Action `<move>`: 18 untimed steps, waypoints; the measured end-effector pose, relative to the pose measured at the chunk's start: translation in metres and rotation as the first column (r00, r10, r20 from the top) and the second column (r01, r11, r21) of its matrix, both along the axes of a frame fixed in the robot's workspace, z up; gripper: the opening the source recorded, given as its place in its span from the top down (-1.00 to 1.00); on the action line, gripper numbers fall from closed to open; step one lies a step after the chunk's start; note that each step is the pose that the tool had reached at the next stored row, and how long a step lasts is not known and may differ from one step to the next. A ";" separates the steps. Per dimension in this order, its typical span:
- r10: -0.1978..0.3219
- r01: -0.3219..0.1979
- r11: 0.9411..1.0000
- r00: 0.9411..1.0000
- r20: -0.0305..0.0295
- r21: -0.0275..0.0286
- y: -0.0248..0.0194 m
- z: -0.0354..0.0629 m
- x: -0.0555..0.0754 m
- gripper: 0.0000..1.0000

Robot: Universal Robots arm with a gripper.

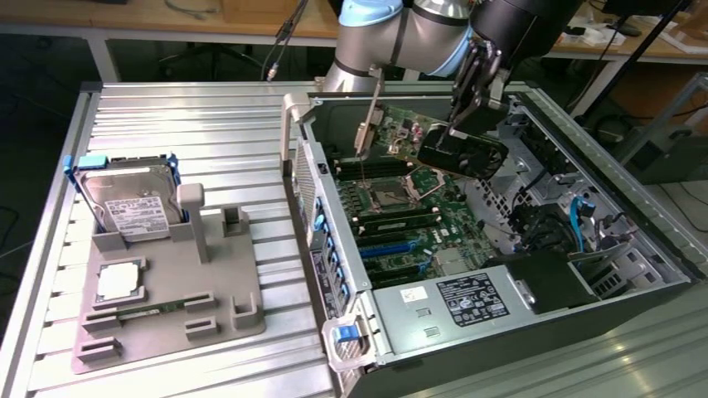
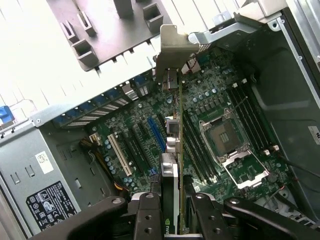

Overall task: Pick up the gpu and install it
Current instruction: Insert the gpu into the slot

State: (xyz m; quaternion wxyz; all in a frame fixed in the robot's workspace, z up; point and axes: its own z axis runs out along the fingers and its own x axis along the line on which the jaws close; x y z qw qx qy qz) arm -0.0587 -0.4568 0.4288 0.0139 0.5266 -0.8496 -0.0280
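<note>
On the ribbed desk [image 1: 166,108], over the open case [image 1: 304,157] at three o'clock, the claw [image 1: 456,137], half-closed on the gpu [image 1: 473,157], should square its edge with the blue slot [image 2: 156,131].

Robot gripper [image 2: 172,212] clamps the gpu [image 2: 171,150] edge-on between its black fingers [image 2: 147,217], the card poised over the green motherboard [image 2: 220,100] inside an open computer case [image 2: 60,116]; the card's silver end bracket [image 2: 175,45] sits by the case wall; a blue slot [image 2: 156,132] and a white slot [image 2: 119,156] lie to one side, the CPU socket [image 2: 223,136] to the other; a grey parts tray [image 2: 110,35] rests outside the case.
</note>
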 end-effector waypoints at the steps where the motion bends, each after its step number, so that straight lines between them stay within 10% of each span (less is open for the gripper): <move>1: 0.004 -0.004 1.000 1.000 0.000 0.000 0.0000 0.0000 0.000 0.47; 18: 0.017 -0.017 1.000 1.000 0.000 0.000 0.0000 0.0000 0.000 0.47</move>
